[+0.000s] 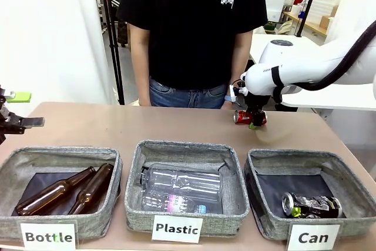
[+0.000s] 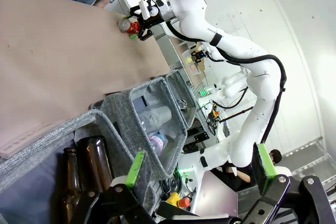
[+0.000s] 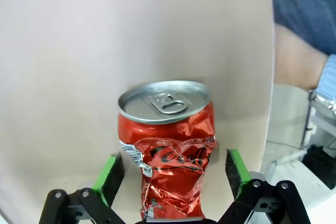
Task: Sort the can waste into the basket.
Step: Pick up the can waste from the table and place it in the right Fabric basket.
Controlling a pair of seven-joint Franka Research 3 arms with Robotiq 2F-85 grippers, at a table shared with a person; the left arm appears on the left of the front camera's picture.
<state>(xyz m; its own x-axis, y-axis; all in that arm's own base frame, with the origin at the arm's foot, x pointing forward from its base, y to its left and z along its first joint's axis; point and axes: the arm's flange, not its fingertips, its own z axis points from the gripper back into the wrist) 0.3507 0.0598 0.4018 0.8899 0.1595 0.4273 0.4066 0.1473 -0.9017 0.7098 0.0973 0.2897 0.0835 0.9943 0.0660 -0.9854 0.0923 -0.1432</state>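
Fingers of your right gripper (image 3: 170,169) stand spread on either side of the crumpled red can (image 3: 169,142), which lies on the counter (image 1: 117,124) at its far right, near the person's hand (image 1: 235,93); a gap shows at each green pad. The black-and-silver can (image 1: 311,205) lies inside the basket (image 1: 264,218) marked "Can". Your left gripper (image 2: 199,169) hangs spread and empty above the "Bottle" basket (image 2: 31,156), holding brown bottles (image 2: 97,163).

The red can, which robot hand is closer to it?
The right gripper. Its open fingers sit either side of the red can at the table's far edge. The left gripper is open too, far off at the table's other side.
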